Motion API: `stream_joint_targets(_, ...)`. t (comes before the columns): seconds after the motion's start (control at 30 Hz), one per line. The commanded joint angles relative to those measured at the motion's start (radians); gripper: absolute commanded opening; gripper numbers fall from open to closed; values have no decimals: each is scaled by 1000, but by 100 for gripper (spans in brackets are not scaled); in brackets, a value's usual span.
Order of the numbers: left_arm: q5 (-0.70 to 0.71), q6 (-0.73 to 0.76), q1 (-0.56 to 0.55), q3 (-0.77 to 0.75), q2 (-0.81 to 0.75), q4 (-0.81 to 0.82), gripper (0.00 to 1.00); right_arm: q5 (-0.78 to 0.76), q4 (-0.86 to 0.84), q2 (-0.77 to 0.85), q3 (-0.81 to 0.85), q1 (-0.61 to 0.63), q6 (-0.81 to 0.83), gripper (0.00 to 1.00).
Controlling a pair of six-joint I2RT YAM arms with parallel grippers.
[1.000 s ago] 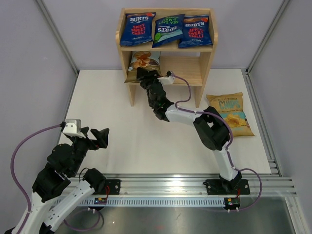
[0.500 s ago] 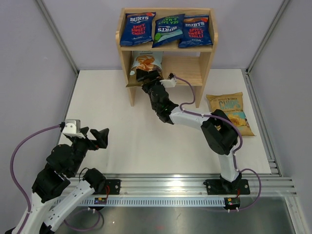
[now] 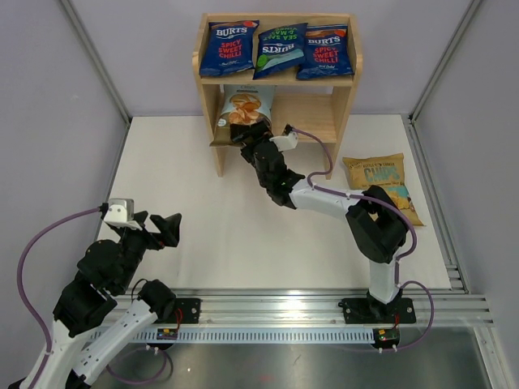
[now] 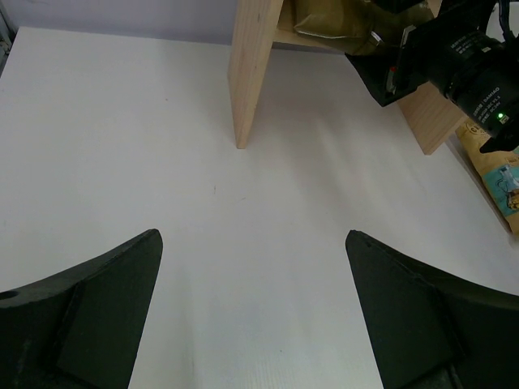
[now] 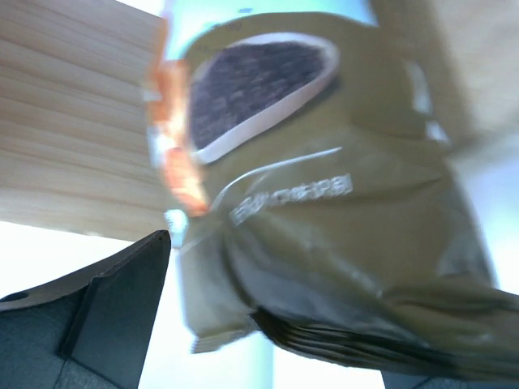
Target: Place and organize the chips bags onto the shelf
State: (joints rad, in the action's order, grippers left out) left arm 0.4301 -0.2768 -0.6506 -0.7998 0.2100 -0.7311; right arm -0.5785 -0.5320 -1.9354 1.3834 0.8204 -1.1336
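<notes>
The wooden shelf (image 3: 345, 97) stands at the back. Three dark-blue Burts chips bags (image 3: 229, 47) (image 3: 280, 49) (image 3: 326, 52) lie side by side on its top tier. A pale blue-tan bag (image 3: 242, 108) leans on the left of the lower tier, its bottom edge hanging over the front. My right gripper (image 3: 254, 138) is open just in front of this bag. In the right wrist view the bag (image 5: 324, 186) fills the frame, its lower edge between my spread fingers (image 5: 105, 316). A yellow bag (image 3: 383, 188) lies flat on the table to the shelf's right. My left gripper (image 3: 160, 227) (image 4: 253, 243) hovers open over the near left.
The left wrist view shows the shelf's front left leg (image 4: 251, 73), the right arm (image 4: 454, 57) and a corner of the yellow bag (image 4: 496, 174). Grey walls and metal rails (image 3: 438, 203) border the white table (image 3: 178, 162).
My right gripper opened and let go of the pale bag, then drew back slightly toward me. The bag now stands more upright on the lower tier. The left arm has not moved.
</notes>
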Motion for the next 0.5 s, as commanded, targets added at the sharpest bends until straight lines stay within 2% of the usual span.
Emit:
stream_joint_targets(0.0, -14, 22, 3, -1, 3, 33, 99, -3, 86, 55, -56, -7, -3, 99)
stream_joint_targets(0.23, -21, 21, 3, -2, 11, 33, 99, 22, -15, 114, -159, -27, 21, 100)
stream_joint_targets(0.47, -24, 22, 3, -1, 23, 35, 99, 63, -69, 138, -176, -33, 35, 98)
